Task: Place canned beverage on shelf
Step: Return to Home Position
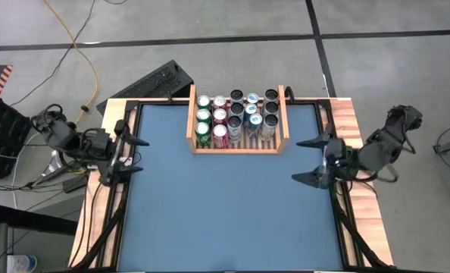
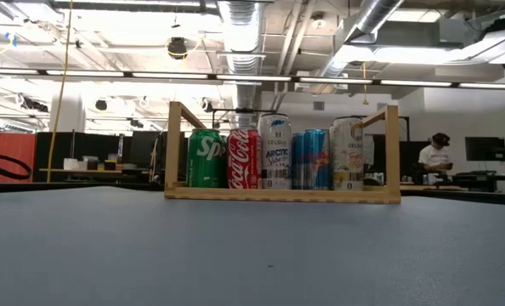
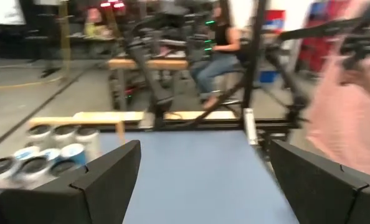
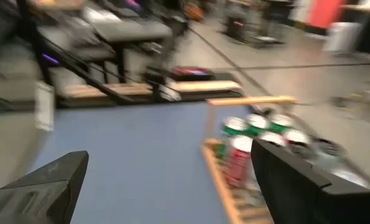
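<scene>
The shelf (image 1: 239, 147), a light-wood tray with low walls, stands on the blue table top at the middle of its far edge. Several cans (image 1: 236, 117) stand upright inside it; the low view shows a green can (image 2: 207, 158), a red one (image 2: 243, 158) and pale and blue ones in its front row. My left gripper (image 1: 143, 155) hovers open by the table's left edge, pointing toward the right, nothing between its fingers (image 3: 104, 180). My right gripper (image 1: 295, 161) hovers open near the right edge, pointing left, also with nothing in it. Neither appears in the low view.
Bare blue surface (image 1: 225, 205) lies between the two grippers and in front of the shelf. A wooden border (image 1: 357, 129) frames the table. A black keyboard-like object (image 1: 153, 82) lies beyond the far left corner. People sit in the room behind (image 3: 222, 56), (image 2: 439, 157).
</scene>
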Controlling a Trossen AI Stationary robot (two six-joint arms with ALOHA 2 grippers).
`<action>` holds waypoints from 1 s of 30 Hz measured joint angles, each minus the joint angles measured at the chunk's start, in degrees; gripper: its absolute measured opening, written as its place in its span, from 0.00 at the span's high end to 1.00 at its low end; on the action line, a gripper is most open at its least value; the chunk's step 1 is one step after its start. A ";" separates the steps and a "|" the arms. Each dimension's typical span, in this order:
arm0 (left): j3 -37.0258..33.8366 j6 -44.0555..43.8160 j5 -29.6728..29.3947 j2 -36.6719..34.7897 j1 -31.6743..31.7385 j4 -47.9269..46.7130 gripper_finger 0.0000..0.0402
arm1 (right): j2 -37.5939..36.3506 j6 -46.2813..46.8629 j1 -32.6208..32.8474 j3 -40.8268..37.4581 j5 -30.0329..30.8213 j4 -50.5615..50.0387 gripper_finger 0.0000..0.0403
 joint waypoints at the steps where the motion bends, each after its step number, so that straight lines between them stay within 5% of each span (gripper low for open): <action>1: 0.00 0.06 1.97 -0.62 0.00 -0.36 0.15 | -1.80 -0.74 -0.83 -1.26 -2.99 1.86 0.32; 7: -1.56 5.23 21.56 -5.67 -0.05 2.69 0.15 | -12.81 -6.73 -6.02 -13.31 -15.36 17.24 0.32; 14: -13.53 5.67 19.76 -13.71 0.00 6.55 0.15 | -24.59 -10.60 -9.40 -27.04 -20.52 30.65 0.32; 21: -23.83 3.14 22.82 -26.16 0.00 10.16 0.15 | -32.94 -10.18 -10.47 -33.67 -21.17 31.32 0.32; 30: -31.90 1.20 20.59 -29.72 0.02 9.96 0.15 | -43.72 -7.97 -10.47 -47.05 -14.58 31.28 0.32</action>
